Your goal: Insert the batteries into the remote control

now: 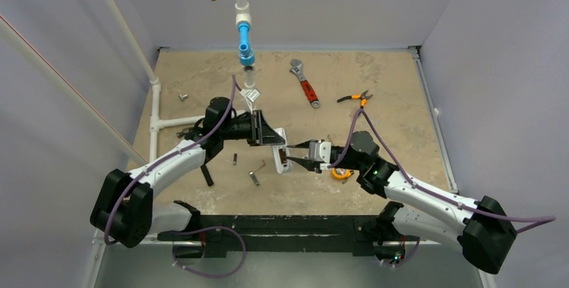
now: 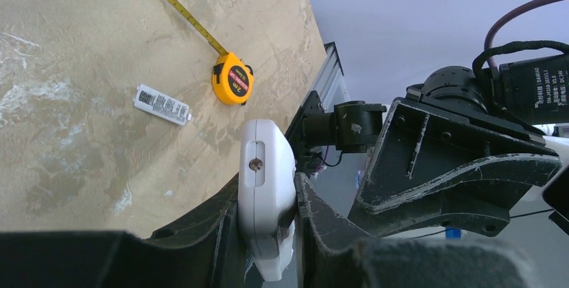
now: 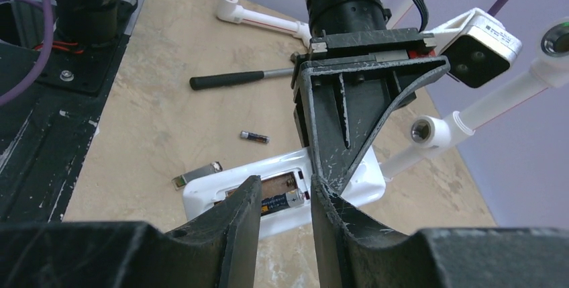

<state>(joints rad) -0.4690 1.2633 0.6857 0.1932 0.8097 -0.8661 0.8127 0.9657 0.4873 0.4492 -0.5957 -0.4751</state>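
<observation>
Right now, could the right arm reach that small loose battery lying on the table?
Probably not directly. The small dark loose battery lies beyond the slim white plastic remote control, which the left gripper holds right before the right gripper; it would have to go around.

You have one battery (image 3: 282, 202) lying in the remote control (image 1: 281, 156). A loose battery (image 3: 255, 137) lies on the table (image 1: 402, 66) to its left. The wrench (image 1: 305, 84) and pliers (image 1: 355, 98) lie behind.

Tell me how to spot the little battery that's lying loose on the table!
Find the tan table, then the white remote control held above it. Between the remote and the long black-handled tool lies the loose battery. It is a tiny dark stick with silvery ends, far shorter than that tool.
</observation>
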